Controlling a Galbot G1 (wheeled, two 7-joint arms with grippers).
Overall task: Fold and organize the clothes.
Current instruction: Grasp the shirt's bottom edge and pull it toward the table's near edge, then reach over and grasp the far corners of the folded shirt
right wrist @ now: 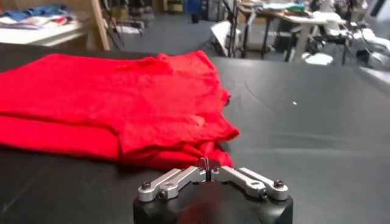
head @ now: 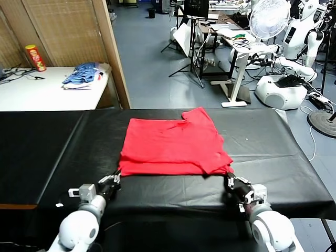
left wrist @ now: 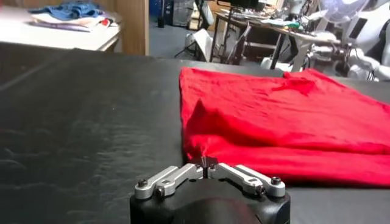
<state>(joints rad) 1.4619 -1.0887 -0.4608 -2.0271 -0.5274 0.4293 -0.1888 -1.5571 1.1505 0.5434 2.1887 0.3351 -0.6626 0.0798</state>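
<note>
The red T-shirt point(head: 173, 142) lies folded over on itself on the black table point(head: 273, 152), its print hidden. My left gripper point(head: 116, 177) is at the shirt's near left corner, jaws shut and pinching the red cloth's edge; in the left wrist view point(left wrist: 207, 163) the shirt point(left wrist: 292, 122) spreads out beyond the tips. My right gripper point(head: 230, 181) is at the near right corner, jaws shut on the cloth there; in the right wrist view point(right wrist: 207, 164) the shirt point(right wrist: 109, 103) lies in front of the tips.
A blue striped pile of garments point(head: 84, 76) and a red can point(head: 35, 58) sit on a white side table at the far left. A wooden partition point(head: 113, 52) stands behind the table. A fan point(head: 269, 18) and a white robot point(head: 283, 79) stand at the far right.
</note>
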